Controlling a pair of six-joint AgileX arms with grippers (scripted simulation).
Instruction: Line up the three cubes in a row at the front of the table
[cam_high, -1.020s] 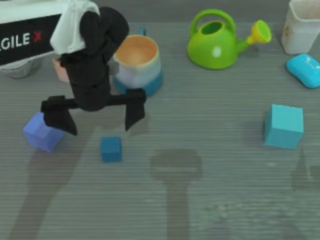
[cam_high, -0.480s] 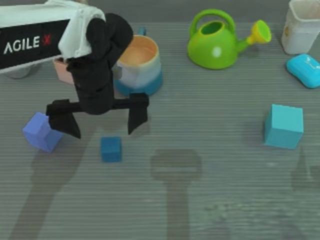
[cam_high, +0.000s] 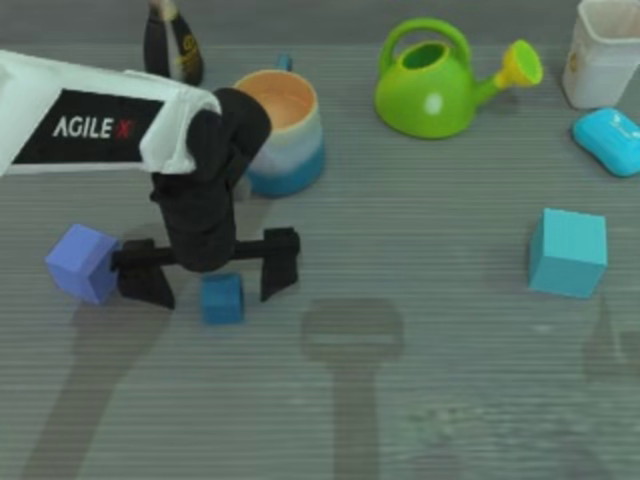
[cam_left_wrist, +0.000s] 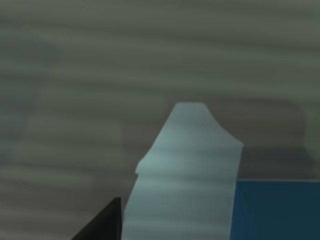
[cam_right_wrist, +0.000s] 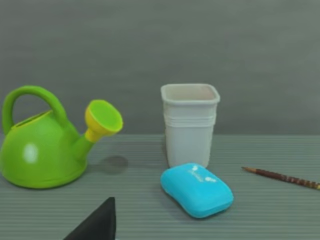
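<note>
My left gripper (cam_high: 212, 280) is spread wide, holding nothing, fingers straddling the dark blue cube (cam_high: 222, 298), which sits square-on at the table's (cam_high: 420, 330) front left. The arm reaches in from the left, wrist bent down. Periwinkle cube (cam_high: 82, 262) sits turned just left of it, turquoise cube (cam_high: 568, 252) far right.

a green watering can (cam_high: 432, 85) with a yellow spout stands at the back, a white square cup (cam_high: 607, 50) to its right with a sky-blue soap bar (cam_high: 609, 139) just in front, a pencil (cam_right_wrist: 282, 177) near it, a striped mug (cam_high: 282, 130) and a dark bottle (cam_high: 171, 45) farther left.
</note>
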